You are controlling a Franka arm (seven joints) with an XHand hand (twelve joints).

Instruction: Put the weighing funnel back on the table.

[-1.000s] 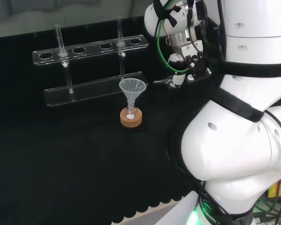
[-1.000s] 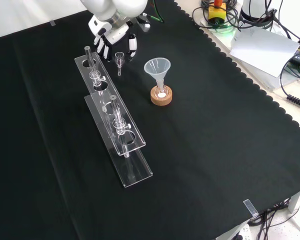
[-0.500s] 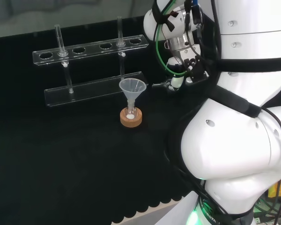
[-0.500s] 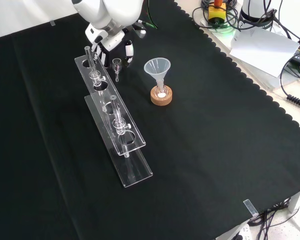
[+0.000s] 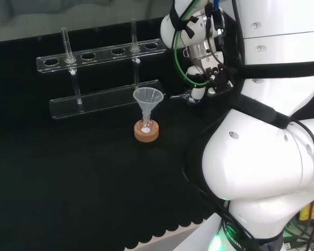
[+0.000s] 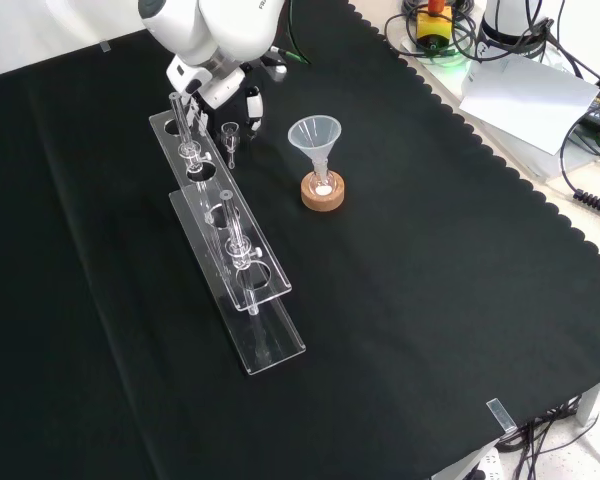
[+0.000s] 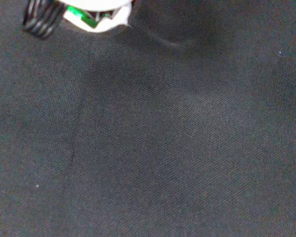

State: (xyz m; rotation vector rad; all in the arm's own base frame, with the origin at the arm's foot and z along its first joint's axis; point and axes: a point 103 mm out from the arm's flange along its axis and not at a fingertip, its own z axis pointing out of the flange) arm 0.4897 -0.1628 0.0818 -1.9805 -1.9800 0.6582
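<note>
Head view: the hand (image 5: 199, 90) hangs low over the black tabletop (image 5: 68, 183), to the left of the arm's big white links. Its fingers are bent downward and closed on one end of the weighing funnel (image 5: 177, 96), whose thin stem sticks out to the left. I cannot tell whether the piece touches the cloth. Left of it, near but apart, the funnel (image 5: 147, 98) stands mouth up in a small flask (image 5: 145, 125) on a cork ring (image 5: 147, 134). Behind these stands a clear rack (image 5: 99, 55) holding two upright glass tubes (image 5: 67, 44).

Front view: the hand (image 5: 111, 46) comes in at the top, just beside the far end of the rack (image 6: 230, 250). The weighing funnel (image 6: 229, 132) sits between the rack and one black-and-white finger (image 6: 251, 104), cup end toward the hand and stem toward the camera. The funnel (image 6: 314, 135) and its cork ring (image 6: 322, 195) are to the right, well clear of the hand.

Wrist view: black cloth of the tabletop (image 7: 163, 148) lies close below, with a blurred white and green part of the hand (image 7: 93, 12) at the edge.
</note>
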